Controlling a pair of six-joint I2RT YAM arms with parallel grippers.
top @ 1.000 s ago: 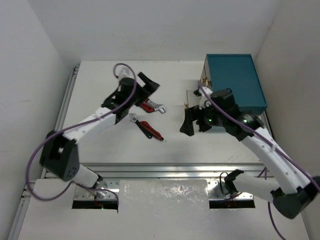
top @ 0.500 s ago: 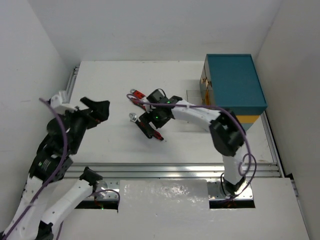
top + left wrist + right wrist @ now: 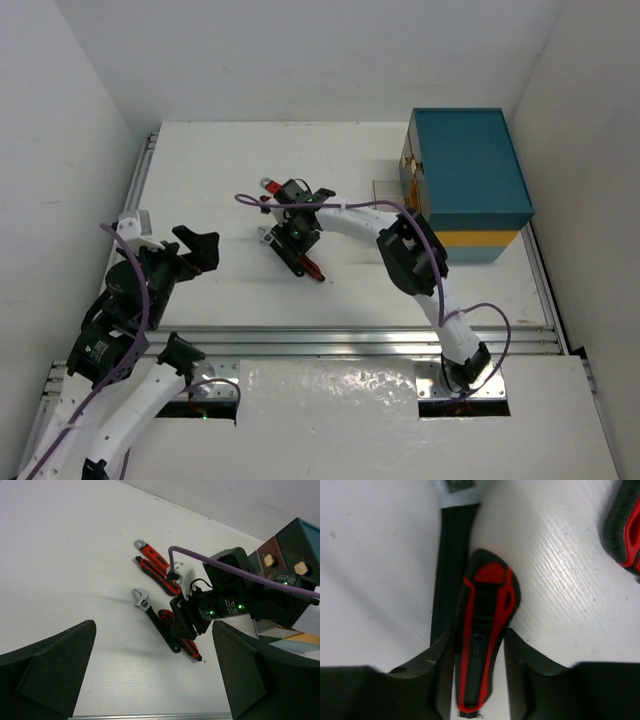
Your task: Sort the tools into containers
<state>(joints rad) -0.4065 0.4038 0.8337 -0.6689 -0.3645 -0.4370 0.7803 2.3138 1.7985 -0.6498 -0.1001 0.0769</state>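
Nearby, second wrench [image 3: 155, 568], teal box [image 3: 468, 180]

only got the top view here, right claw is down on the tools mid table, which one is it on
observer: its wrist view shows the right claw straddling a red-and-black handle, one finger on each side.
operator: gripping it
observer: can't tell. The fingers sit close to that handle, and a black wrench handle lies right beside it, by the left-hand finger.
operator: left claw holding anything
observer: no, the left claw is wide open and holds nothing in its own view.
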